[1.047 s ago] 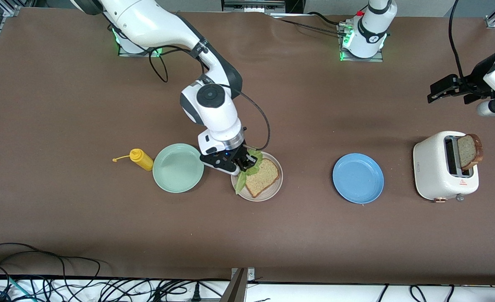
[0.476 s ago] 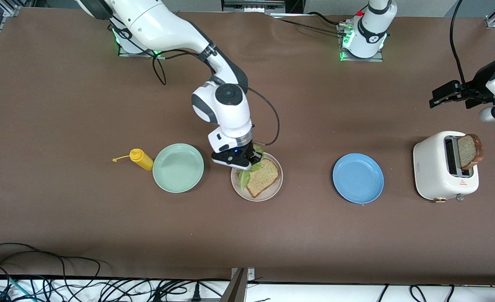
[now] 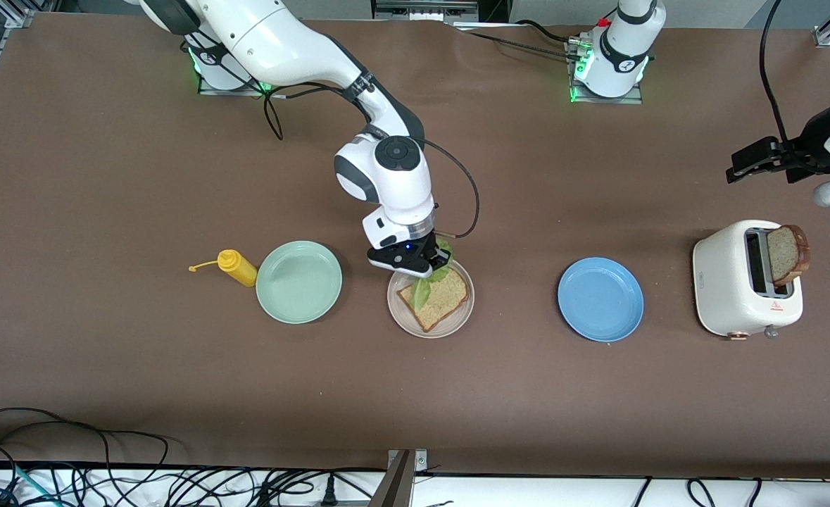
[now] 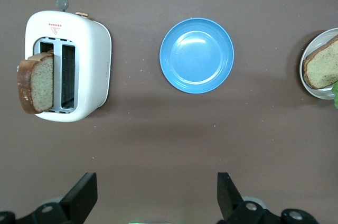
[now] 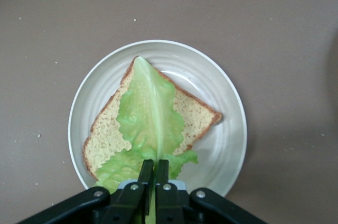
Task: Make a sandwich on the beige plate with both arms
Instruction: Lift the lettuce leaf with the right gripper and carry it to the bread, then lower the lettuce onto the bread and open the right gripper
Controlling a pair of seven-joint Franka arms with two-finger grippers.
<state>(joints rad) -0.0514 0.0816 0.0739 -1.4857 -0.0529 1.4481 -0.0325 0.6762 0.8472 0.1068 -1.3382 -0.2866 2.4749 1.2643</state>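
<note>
Sandwich-making is at its middle layer. The toaster at the right of the front view is the biggest item, with a second bread slice standing up out of one slot. Near it, the left gripper hangs over bare table above the toaster in that view, fingers spread wide and holding nothing; this arm waits.

Three plates sit in a row: the mint green plate, the beige plate at frame centre, and the blue plate.

On the beige plate lies the first bread slice. The right gripper sits over the plate's upper edge, pinched tight on the ruffled end of the lettuce leaf, which drapes along the bread with its stem at one corner.

To do this step well, I would lower the ruffled end until the leaf rests flat, then release and lift straight up so the leaf does not drag off. The ruffled end overhangs the crust; nudging it toward the bread's middle first would help.

A yellow mustard bottle lies beside the mint green plate.
</note>
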